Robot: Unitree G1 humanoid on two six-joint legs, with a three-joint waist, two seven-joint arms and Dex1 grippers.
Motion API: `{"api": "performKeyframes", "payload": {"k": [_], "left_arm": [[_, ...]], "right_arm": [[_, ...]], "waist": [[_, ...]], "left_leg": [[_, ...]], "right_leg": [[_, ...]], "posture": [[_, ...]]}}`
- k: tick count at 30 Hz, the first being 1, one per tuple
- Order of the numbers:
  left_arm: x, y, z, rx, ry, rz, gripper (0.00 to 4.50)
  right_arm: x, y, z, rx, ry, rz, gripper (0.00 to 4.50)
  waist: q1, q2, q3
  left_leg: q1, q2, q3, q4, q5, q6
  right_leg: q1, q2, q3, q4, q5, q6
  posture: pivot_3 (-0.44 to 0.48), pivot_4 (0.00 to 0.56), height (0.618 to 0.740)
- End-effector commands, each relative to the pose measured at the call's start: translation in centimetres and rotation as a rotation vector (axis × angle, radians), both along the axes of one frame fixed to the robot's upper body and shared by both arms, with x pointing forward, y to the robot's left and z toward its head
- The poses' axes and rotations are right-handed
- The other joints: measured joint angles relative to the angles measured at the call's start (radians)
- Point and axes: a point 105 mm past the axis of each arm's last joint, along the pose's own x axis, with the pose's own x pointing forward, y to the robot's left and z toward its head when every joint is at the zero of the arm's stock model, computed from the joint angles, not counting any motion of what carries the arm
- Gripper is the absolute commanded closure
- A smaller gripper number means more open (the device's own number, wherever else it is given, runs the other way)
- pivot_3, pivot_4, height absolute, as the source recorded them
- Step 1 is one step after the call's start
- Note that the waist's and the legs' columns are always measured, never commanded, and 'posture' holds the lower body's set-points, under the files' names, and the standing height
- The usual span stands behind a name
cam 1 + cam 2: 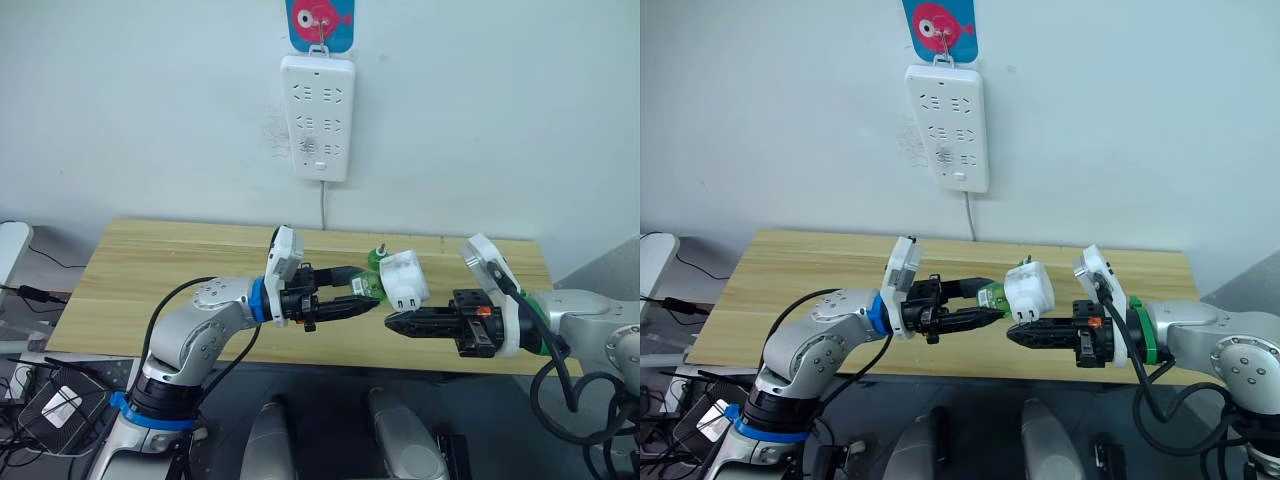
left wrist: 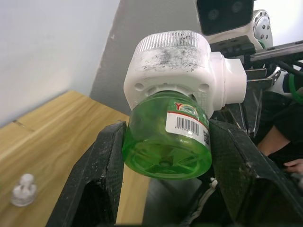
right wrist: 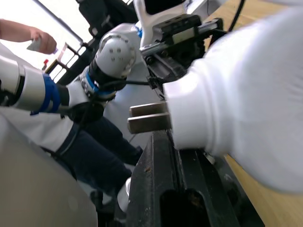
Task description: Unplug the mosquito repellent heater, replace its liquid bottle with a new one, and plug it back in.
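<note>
Green liquid bottle [image 2: 166,144], clenched in my left tool [image 1: 345,303], is still seated in the unplugged mosquito repellent heater [image 1: 404,278] beside my closed right tool [image 1: 400,322]; swapping and replugging remain.

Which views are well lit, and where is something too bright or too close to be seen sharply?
Both eye views: even light, the heater and wall power strip sharp. Left wrist view: the green bottle crisp, its label readable. Right wrist view: the heater's body close, soft and overexposed; its prongs clearer; bright glare upper left.
</note>
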Motion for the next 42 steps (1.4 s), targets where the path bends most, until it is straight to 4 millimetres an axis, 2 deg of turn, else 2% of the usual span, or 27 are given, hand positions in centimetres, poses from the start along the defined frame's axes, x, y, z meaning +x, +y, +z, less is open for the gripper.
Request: {"api": "performKeyframes", "payload": {"k": [1, 16, 21, 25, 28, 33, 36, 39, 42], "left_arm": [[-0.7, -0.3, 1.1, -0.028, -0.013, -0.035, 2.15], [-1.2, -0.3, 0.5, 0.014, -0.015, -0.071, 2.15], [-0.8, 0.2, 0.3, 0.004, 0.052, -0.048, 2.15], [-0.9, 1.1, -0.1, 0.017, 0.178, -0.075, 2.15], [-0.5, 2.1, -0.1, 0.015, 0.275, -0.076, 2.15], [-0.5, 2.9, 0.1, 0.019, 0.371, -0.125, 2.15], [-0.8, 3.0, 0.0, 0.042, 0.39, -0.166, 2.15], [-0.9, 2.8, 0.1, 0.047, 0.399, -0.191, 2.15], [-1.0, 2.6, 0.1, 0.053, 0.393, -0.203, 2.15]], "right_arm": [[-0.7, 0.1, 0.5, 0.005, -0.06, 0.026, 4.5], [-0.5, 0.7, 1.4, 0.152, -0.007, -0.039, 4.5], [-1.1, 0.2, 0.8, 0.06, -0.065, -0.015, 4.5], [-2.0, -1.1, 0.0, -0.067, -0.175, 0.038, 4.5], [-2.1, -3.0, -1.0, -0.201, -0.299, 0.063, 3.93], [-0.7, -5.1, -0.8, -0.286, -0.564, 0.022, 2.18], [0.4, -4.7, 0.3, -0.293, -0.751, 0.033, 1.16], [1.0, -3.5, 0.5, -0.291, -0.858, 0.081, 0.1], [1.3, -2.5, 0.7, -0.271, -0.894, 0.094, 0.06]], "waist": [[0.0, 0.0, 0.0], [-0.001, 0.0, 0.0], [-0.001, 0.0, 0.0], [0.0, 0.0, 0.0], [0.001, 0.0, 0.0], [-0.004, 0.0, 0.0], [-0.026, 0.0, 0.0], [-0.034, 0.0, 0.0], [-0.045, 0.0, 0.0]], "left_leg": [[0.0, 0.0, 0.0, 0.0, 0.0, 0.0], [0.0, 0.0, 0.0, 0.0, 0.0, 0.0], [0.0, 0.0, 0.0, 0.0, 0.0, 0.0], [0.0, 0.0, 0.0, 0.0, 0.0, 0.0], [0.0, 0.0, 0.0, -0.001, 0.0, 0.0], [0.0, 0.0, 0.001, 0.0, 0.0, 0.0], [0.0, 0.0, 0.001, 0.0, 0.0, 0.0], [0.001, 0.0, 0.001, 0.0, 0.0, 0.0], [0.001, 0.0, 0.0, 0.0, 0.0, 0.0]], "right_leg": [[0.0, 0.0, 0.0, 0.0, 0.0, 0.0], [0.0, 0.0, 0.0, 0.0, 0.0, 0.0], [0.0, 0.0, 0.001, 0.0, 0.0, 0.0], [0.0, 0.0, 0.0, 0.0, -0.001, -0.001], [-0.001, 0.0, 0.0, 0.0, -0.001, -0.001], [-0.001, -0.001, 0.0, 0.0, -0.001, -0.002], [-0.001, -0.001, 0.0, 0.0, -0.001, -0.002], [0.0, -0.001, 0.0, 0.0, -0.001, -0.001], [0.0, -0.001, 0.0, 0.0, 0.001, 0.001]], "posture": [[-0.27, 0.267, 0.724], [-0.274, 0.27, 0.724], [-0.278, 0.269, 0.724], [-0.288, 0.27, 0.724], [-0.3, 0.269, 0.724], [-0.327, 0.269, 0.724], [-0.335, 0.27, 0.724], [-0.338, 0.27, 0.724], [-0.334, 0.269, 0.724]]}}
